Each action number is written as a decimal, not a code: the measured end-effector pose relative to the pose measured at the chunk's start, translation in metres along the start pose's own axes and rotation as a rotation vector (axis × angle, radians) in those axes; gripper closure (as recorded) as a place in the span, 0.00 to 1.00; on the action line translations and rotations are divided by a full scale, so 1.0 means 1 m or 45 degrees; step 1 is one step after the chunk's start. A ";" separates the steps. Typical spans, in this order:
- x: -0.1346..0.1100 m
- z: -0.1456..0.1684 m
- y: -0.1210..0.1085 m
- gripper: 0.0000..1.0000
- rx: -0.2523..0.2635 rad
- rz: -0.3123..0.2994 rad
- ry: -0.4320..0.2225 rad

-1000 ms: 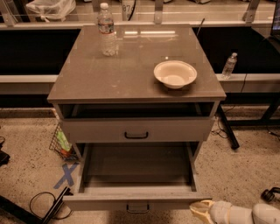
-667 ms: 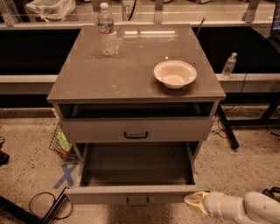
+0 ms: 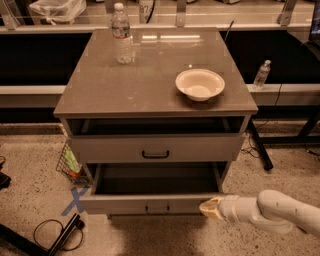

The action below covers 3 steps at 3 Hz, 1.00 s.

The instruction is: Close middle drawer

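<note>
1. The cream-tipped gripper (image 3: 206, 208) sits low at the front right corner of the square grey cabinet (image 3: 150, 75). It is carried by a white, rounded arm (image 3: 280, 212) that reaches in from the right. Its tip overlaps the right end of the lower drawer's front, but contact cannot be confirmed. The claw is closed, and it has nothing visibly in its hold.
2. The wide grey middle drawer (image 3: 120, 203) is pulled well out of the cabinet's front, below the other drawer. Its long side walls and flat, bare floor are exposed. A small thin dark handle (image 3: 157, 208) sits at the middle of its plain front.
3. On the speckled floor left of the cabinet's front lie a looped black cable (image 3: 52, 235) and a blue tape cross (image 3: 76, 200). A wire basket (image 3: 70, 165) leans near the cabinet's left side.
4. Directly under the cabinet's top, the upper grey drawer front (image 3: 110, 148) stands slightly out, leaving a dark gap above it. It carries a bolder black handle (image 3: 155, 155).
5. On the cabinet's top, a shallow white round bowl (image 3: 200, 84) stands upright toward the right edge.
6. A clear plastic water bottle (image 3: 122, 35) stands upright near the top's back left corner.
7. Beyond the cabinet's right side, a second small clear bottle (image 3: 261, 75) stands on a ledge. A crumpled clear plastic bag (image 3: 57, 9) lies behind the cabinet to the left.
</note>
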State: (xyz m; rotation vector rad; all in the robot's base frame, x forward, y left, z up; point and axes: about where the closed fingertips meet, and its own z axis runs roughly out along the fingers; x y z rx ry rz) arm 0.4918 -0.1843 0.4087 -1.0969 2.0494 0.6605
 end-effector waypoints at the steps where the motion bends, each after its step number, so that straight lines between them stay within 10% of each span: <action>1: -0.011 0.022 -0.032 1.00 0.007 0.003 -0.013; 3: -0.027 0.051 -0.071 1.00 0.018 0.011 -0.050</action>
